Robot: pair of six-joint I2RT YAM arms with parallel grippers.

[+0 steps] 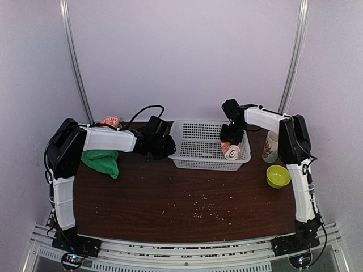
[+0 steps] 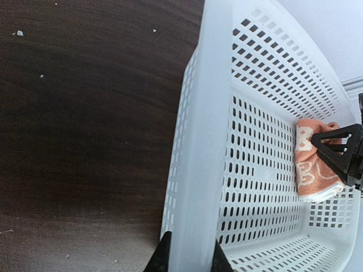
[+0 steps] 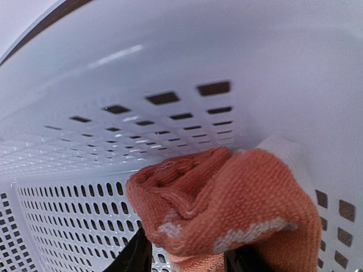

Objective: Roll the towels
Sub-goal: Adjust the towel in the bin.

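Observation:
The peach-orange towel lies rolled in the right end of the white basket. My right gripper reaches down into the basket. In the right wrist view its jaws press both sides of the roll, shut on it. The left wrist view shows the same roll under the right gripper's black fingers. My left gripper is shut on the basket's left rim, one finger on each side. The green towel lies crumpled at the table's left, under the left arm.
A printed cup and a yellow-green bowl stand right of the basket, close to the right arm. A pink-red object sits behind the left arm. Crumbs are scattered over the dark table's middle.

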